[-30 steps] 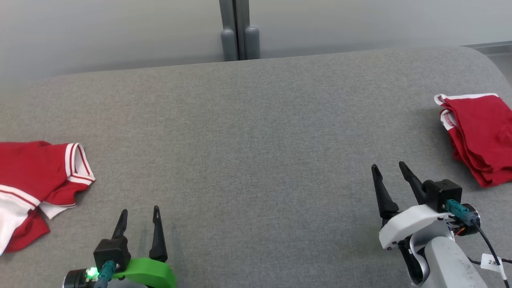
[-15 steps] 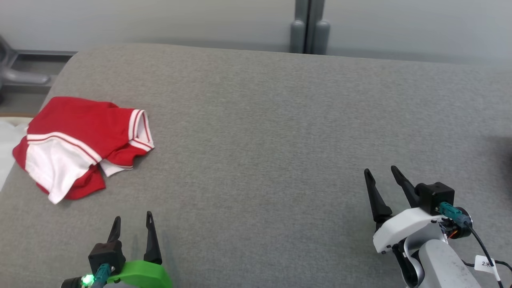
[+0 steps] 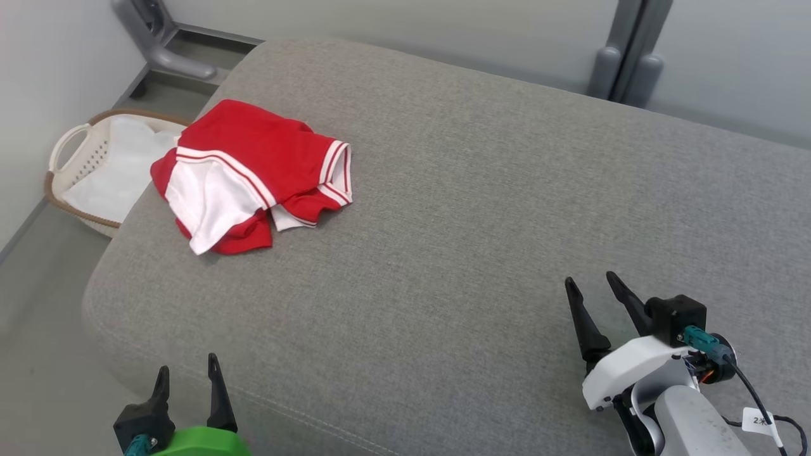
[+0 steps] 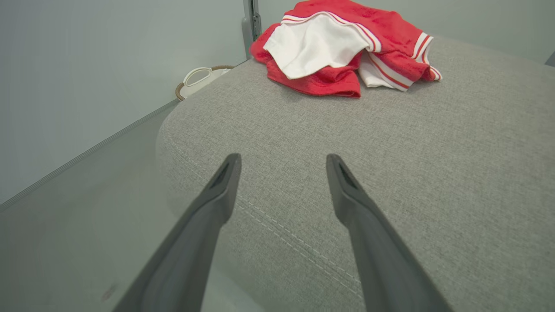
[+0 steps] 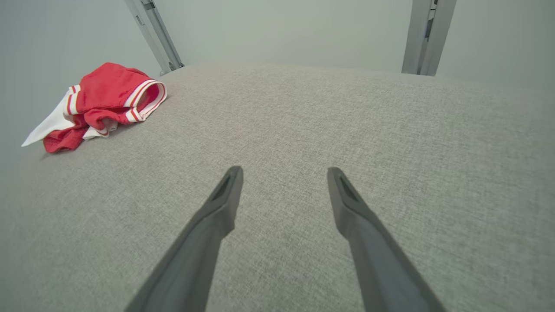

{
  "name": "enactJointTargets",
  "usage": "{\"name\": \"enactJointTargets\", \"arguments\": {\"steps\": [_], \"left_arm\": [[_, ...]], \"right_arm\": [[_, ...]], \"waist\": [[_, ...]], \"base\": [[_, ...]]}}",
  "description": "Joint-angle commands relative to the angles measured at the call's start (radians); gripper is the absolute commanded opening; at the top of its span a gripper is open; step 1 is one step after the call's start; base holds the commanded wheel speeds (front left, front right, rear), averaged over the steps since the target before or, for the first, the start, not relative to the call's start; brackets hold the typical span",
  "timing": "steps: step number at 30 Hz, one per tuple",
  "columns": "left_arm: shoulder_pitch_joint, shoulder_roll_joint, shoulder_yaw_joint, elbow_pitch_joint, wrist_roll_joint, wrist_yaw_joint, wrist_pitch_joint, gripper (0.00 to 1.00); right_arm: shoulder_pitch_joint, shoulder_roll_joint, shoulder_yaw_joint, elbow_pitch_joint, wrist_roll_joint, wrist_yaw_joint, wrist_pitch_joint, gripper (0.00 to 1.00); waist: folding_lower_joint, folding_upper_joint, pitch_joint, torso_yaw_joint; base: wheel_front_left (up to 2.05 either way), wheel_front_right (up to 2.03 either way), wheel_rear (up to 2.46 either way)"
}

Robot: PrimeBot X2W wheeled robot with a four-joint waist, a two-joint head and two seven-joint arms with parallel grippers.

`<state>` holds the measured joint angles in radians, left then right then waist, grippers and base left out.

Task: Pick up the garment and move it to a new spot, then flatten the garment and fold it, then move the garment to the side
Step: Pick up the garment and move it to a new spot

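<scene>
- Crumpled red-and-white garment (image 3: 253,174) lies on grey cushion (image 3: 456,209), well ahead of left gripper (image 3: 187,364), far fwd-left of right gripper (image 3: 590,278).
- Both grippers: fingers apart, nothing held, prob. poised for pickup.

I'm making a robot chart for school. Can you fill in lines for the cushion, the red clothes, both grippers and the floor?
surface: grey cushion
garment: red and white, crumpled, at the cushion's far left corner
left gripper: open, empty, by the near left edge
right gripper: open, empty, above the near right part
floor: pale basket holding white cloth, beside the cushion's left end
</scene>
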<state>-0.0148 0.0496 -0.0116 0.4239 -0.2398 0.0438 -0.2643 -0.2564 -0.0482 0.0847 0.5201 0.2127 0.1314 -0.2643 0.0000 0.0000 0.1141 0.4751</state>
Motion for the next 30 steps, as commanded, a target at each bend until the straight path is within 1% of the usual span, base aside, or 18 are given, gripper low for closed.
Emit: {"name": "enactJointTargets", "arguments": {"steps": [1, 6, 10, 13, 17, 21, 24, 27, 30], "left_arm": [[0.008, 0.002, 0.002, 0.004, -0.011, -0.009, 0.0, 1.0], [-0.043, 0.003, 0.023, 0.041, -0.032, -0.045, 0.0, 1.0], [-0.12, 0.007, 0.062, 0.087, -0.011, -0.093, 0.0, 1.0], [-0.205, 0.029, 0.073, 0.138, 0.008, -0.126, 0.0, 1.0], [-0.333, 0.067, 0.083, 0.209, 0.012, -0.156, 0.0, 1.0], [-0.456, 0.108, 0.071, 0.281, 0.006, -0.17, 0.0, 1.0], [-0.527, 0.123, 0.048, 0.337, -0.006, -0.173, 0.0, 1.0], [-0.596, 0.152, -0.001, 0.393, -0.043, -0.174, 0.0, 1.0], [-0.641, 0.169, -0.038, 0.456, -0.092, -0.174, 0.0, 1.0]], "right_arm": [[0.002, -0.005, 0.004, 0.002, 0.005, -0.001, 0.0, 1.0], [-0.018, -0.006, 0.028, 0.009, -0.008, -0.001, 0.0, 1.0], [-0.043, -0.006, 0.031, 0.01, -0.039, -0.001, 0.0, 1.0], [-0.07, -0.006, 0.024, 0.003, -0.066, -0.001, 0.0, 1.0], [-0.104, -0.006, 0.017, -0.018, -0.105, -0.001, 0.0, 1.0], [-0.143, -0.01, 0.025, -0.037, -0.128, -0.001, 0.0, 1.0], [-0.163, -0.019, 0.024, -0.043, -0.135, -0.001, 0.0, 1.0], [-0.185, -0.023, 0.03, -0.049, -0.136, -0.001, 0.0, 1.0], [-0.195, -0.028, 0.033, -0.054, -0.14, -0.001, 0.0, 1.0]], "waist": [[0.0, 0.0, 0.004, 0.034], [0.0, 0.0, 0.026, 0.012], [0.0, 0.0, 0.06, -0.011], [0.0, 0.0, 0.099, -0.03], [0.0, 0.0, 0.155, -0.054], [0.0, 0.0, 0.214, -0.083], [0.0, 0.0, 0.248, -0.098], [0.0, 0.0, 0.28, -0.117], [0.0, 0.0, 0.304, -0.135]], "base": [[0.0, 0.0, 0.0], [0.0, 0.0, 0.0], [0.0, 0.0, 0.0], [0.0, 0.0, 0.0], [0.0, 0.0, 0.0], [0.0, 0.0, 0.0], [0.0, 0.0, 0.0], [0.0, 0.0, 0.0], [0.0, 0.0, 0.0]]}}
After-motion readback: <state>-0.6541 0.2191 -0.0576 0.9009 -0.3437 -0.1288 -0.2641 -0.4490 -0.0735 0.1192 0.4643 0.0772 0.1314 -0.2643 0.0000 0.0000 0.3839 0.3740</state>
